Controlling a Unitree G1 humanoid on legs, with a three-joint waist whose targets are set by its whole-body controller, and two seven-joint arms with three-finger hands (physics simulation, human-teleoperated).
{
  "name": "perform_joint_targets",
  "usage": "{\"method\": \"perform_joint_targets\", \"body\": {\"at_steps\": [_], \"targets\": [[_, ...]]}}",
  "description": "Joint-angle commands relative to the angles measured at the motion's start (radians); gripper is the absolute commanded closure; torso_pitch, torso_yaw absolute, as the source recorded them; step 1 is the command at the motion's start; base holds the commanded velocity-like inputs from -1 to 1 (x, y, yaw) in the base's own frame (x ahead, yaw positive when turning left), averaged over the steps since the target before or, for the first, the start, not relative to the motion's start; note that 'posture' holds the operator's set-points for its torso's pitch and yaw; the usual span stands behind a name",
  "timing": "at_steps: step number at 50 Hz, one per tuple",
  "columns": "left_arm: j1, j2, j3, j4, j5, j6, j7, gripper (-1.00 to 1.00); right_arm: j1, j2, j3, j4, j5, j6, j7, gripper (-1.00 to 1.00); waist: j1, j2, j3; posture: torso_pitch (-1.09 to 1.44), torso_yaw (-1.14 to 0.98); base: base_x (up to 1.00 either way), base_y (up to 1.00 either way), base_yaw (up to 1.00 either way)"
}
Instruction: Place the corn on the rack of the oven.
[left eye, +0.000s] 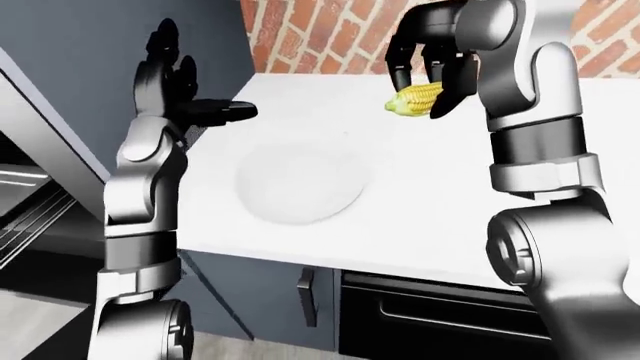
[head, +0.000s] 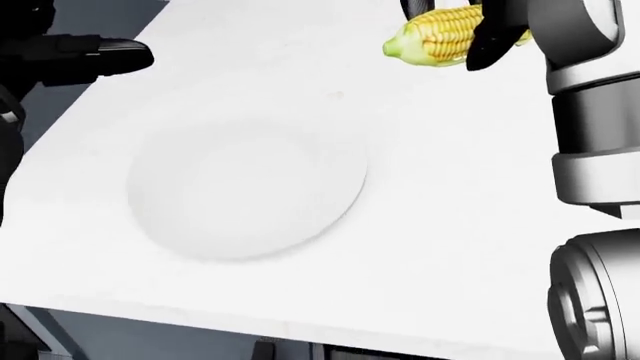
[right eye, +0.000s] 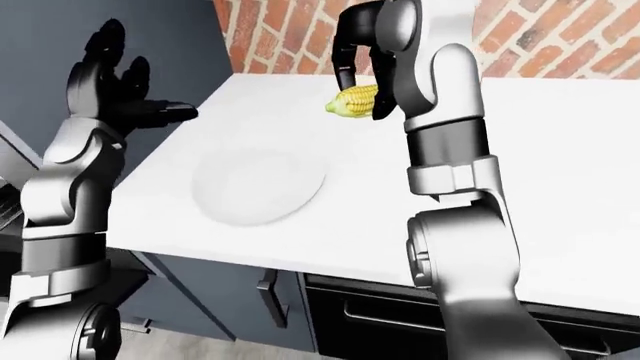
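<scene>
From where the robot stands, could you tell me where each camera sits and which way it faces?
Left-eye view: on the head, facing the white counter and brick wall; both arms show, oven rack at left.
Right-eye view: beside it, nearly the same scene.
Head view: tilted down at the plate; right hand holds the corn.
All share plate and corn.

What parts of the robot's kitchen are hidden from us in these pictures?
- Oven rack: left-eye view, mostly cut off by the left edge.
- Far end of the corn: head view, covered by the right robot hand.
- Left robot hand: head view, a flat black shape, fingers indistinct.
</scene>
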Motion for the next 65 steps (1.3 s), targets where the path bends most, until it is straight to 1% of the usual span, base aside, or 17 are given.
{"method": "perform_joint_targets", "body": {"at_steps": [1, 2, 3, 4, 5, 12, 16, 18, 19, 30, 32, 34, 46, 51, 52, 61, 65], "targets": [[-0.031, 0.018, 0.015, -0.028, 0.001, -0.026, 0.002, -1.0, -0.044, -0.003, -0.004, -0.033, 0.003, -0.004, -0.017, 1.0, 0.002, 0.008, -0.029, 0.0, 0.0, -0.08, 0.0, 0.0], [-0.03, 0.017, 0.015, -0.026, 0.001, -0.028, 0.002, -1.0, -0.043, -0.002, -0.005, -0.033, 0.003, -0.002, -0.015, 1.0, -0.001, 0.041, -0.037, 0.0, 0.0, -0.08, 0.0, 0.0], [-0.03, 0.017, 0.014, -0.024, 0.002, -0.03, 0.002, -1.0, -0.04, -0.003, -0.004, -0.029, 0.003, -0.007, -0.022, 1.0, -0.01, 0.046, -0.047, 0.0, 0.0, -0.09, 0.0, 0.0], [-0.03, 0.017, 0.014, -0.028, 0.001, -0.027, 0.002, -1.0, -0.039, -0.004, -0.004, -0.029, 0.003, -0.008, -0.021, 1.0, -0.001, 0.027, -0.035, 0.0, 0.0, -0.08, 0.0, 0.0], [-0.029, 0.017, 0.014, -0.029, 0.001, -0.027, 0.002, -1.0, -0.039, -0.004, -0.005, -0.03, 0.003, -0.008, -0.02, 1.0, -0.007, 0.032, -0.032, 0.0, 0.0, -0.08, 0.0, 0.0], [-0.029, 0.017, 0.015, -0.032, 0.001, -0.025, 0.002, -1.0, -0.035, -0.003, -0.007, -0.041, 0.004, -0.005, -0.018, 1.0, -0.008, -0.021, -0.038, 0.0, 0.0, -0.08, 0.0, 0.0], [-0.03, 0.017, 0.015, -0.029, 0.0, -0.025, 0.002, -1.0, -0.04, -0.004, -0.006, -0.029, 0.004, -0.008, -0.026, 1.0, -0.007, -0.068, -0.038, 0.0, 0.0, -0.08, 0.0, 0.0], [-0.03, 0.017, 0.015, -0.029, 0.001, -0.027, 0.002, -1.0, -0.037, -0.002, -0.006, -0.029, 0.007, -0.011, -0.033, 1.0, -0.006, -0.131, -0.05, 0.0, 0.0, -0.08, 0.0, 0.0], [-0.028, 0.017, 0.015, -0.033, 0.001, -0.025, 0.003, -1.0, -0.032, 0.0, -0.006, -0.032, 0.007, -0.009, -0.037, 1.0, -0.007, -0.109, -0.044, 0.0, 0.0, -0.09, 0.0, 0.0], [-0.028, 0.017, 0.016, -0.034, -0.001, -0.025, 0.002, -1.0, -0.027, -0.005, -0.007, -0.048, 0.007, -0.003, -0.027, 1.0, 0.008, -0.038, -0.032, 0.0, 0.0, -0.09, 0.0, 0.0], [-0.028, 0.017, 0.016, -0.035, -0.001, -0.025, 0.003, -1.0, -0.025, -0.004, -0.007, -0.055, 0.006, -0.001, -0.022, 1.0, 0.004, -0.011, -0.027, 0.0, 0.0, -0.08, 0.0, 0.0], [-0.028, 0.017, 0.015, -0.034, -0.001, -0.026, 0.003, -1.0, -0.033, -0.008, -0.008, -0.043, 0.008, -0.006, -0.027, 1.0, -0.002, 0.045, -0.037, 0.0, 0.0, -0.08, 0.0, 0.0], [-0.029, 0.015, 0.013, -0.035, 0.004, -0.025, 0.002, -1.0, -0.017, -0.009, -0.008, -0.051, 0.008, -0.011, -0.029, 1.0, -0.008, -0.039, -0.037, 0.0, 0.0, -0.08, 0.0, 0.0], [-0.026, 0.013, 0.013, -0.038, 0.005, -0.025, 0.002, -1.0, -0.019, -0.013, -0.011, -0.059, 0.011, -0.01, -0.021, 1.0, 0.001, -0.124, -0.054, 0.0, 0.0, -0.08, 0.0, 0.0], [-0.025, 0.012, 0.012, -0.039, 0.005, -0.026, 0.002, -1.0, -0.015, -0.012, -0.011, -0.064, 0.011, -0.009, -0.02, 1.0, -0.006, -0.105, -0.042, 0.0, 0.0, -0.09, 0.0, 0.0], [-0.027, 0.012, 0.013, -0.031, 0.008, -0.029, 0.0, -1.0, -0.018, -0.013, -0.009, -0.053, 0.01, -0.014, -0.028, 1.0, 0.01, -0.055, -0.033, 0.0, 0.0, -0.08, 0.0, 0.0], [-0.029, 0.015, 0.015, -0.039, 0.004, -0.019, 0.001, -1.0, -0.025, -0.011, -0.008, -0.051, 0.009, -0.012, -0.025, 1.0, 0.003, -0.005, -0.03, 0.0, 0.0, -0.08, 0.0, 0.0]]}}
